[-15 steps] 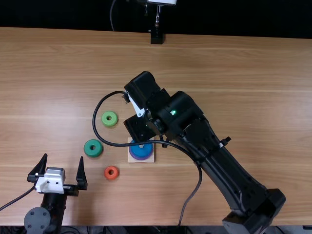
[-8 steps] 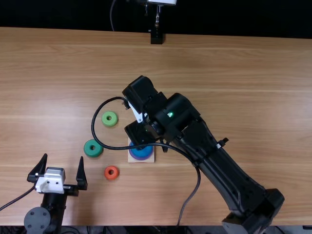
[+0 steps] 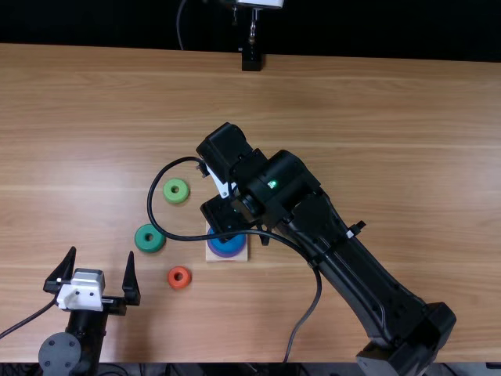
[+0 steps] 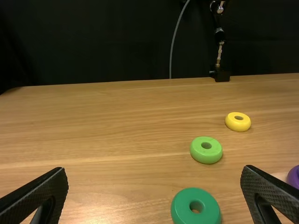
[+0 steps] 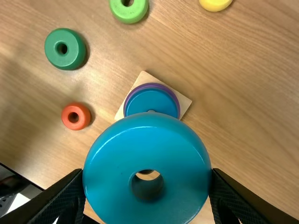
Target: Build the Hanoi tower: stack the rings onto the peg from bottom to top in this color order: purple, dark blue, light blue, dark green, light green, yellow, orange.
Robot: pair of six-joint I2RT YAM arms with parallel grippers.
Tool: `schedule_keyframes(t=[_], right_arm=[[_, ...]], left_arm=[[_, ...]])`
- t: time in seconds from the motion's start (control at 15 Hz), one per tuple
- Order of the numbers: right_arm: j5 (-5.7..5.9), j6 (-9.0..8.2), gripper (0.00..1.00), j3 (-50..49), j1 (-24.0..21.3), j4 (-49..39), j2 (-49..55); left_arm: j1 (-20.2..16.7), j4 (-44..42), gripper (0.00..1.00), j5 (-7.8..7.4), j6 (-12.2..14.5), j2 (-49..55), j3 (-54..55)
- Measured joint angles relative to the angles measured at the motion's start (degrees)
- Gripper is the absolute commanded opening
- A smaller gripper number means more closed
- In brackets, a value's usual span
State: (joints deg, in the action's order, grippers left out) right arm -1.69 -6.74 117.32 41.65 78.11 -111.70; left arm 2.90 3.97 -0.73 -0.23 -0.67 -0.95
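One light blue ring in the right tool, gripped between its two fingers on opposite sides, lifted off the bench. Seen in the right wrist view, it partly covers the stack from the camera. In the top view that tool sits near the middle of the frame, fingertips hidden by the arm.

Stack just left of frame center: pale square wooden base, purple ring below, dark blue ring on top of it. Peg tip pokes up through the dark blue.

Loose, flat on the bench, left of the stack in the top view: orange ring lower left of it, dark green ring farther left, light green ring above that. Yellow ring also on the bench, apart from the others, nearer light green than dark green.

Left tool at lower left of frame: wide, nothing between the fingers.

Black cable loops from the right arm across the stack in the top view.
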Motion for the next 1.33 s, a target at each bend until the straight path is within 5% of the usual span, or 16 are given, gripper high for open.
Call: schedule_keyframes(t=[0.67, 0.73, 0.8, 0.87, 1.33], right_arm=[[0.07, -0.04, 0.0, 0.0, 1.2, -0.2, 0.0], [0.04, -0.07, 0.18, 0.0, 1.2, -0.2, 0.0], [0.07, -0.07, 0.72, 0.0, 1.2, -0.2, 0.0], [0.22, -0.04, 1.0, 0.0, 1.2, 0.0, 0.0], [0.24, -0.04, 1.0, -2.3, 1.2, -0.3, 0.3]], left_arm=[[0.0, 0.0, 1.0, 0.02, 0.0, 0.0, 0.0], [0.0, 0.0, 1.0, 0.02, 0.0, 0.0, 0.0], [0.0, 0.0, 1.0, 0.02, 0.0, 0.0, 0.0], [0.0, 0.0, 1.0, 0.0, 0.0, 0.0, 0.0], [0.0, 0.0, 1.0, 0.0, 0.0, 0.0, 0.0]])
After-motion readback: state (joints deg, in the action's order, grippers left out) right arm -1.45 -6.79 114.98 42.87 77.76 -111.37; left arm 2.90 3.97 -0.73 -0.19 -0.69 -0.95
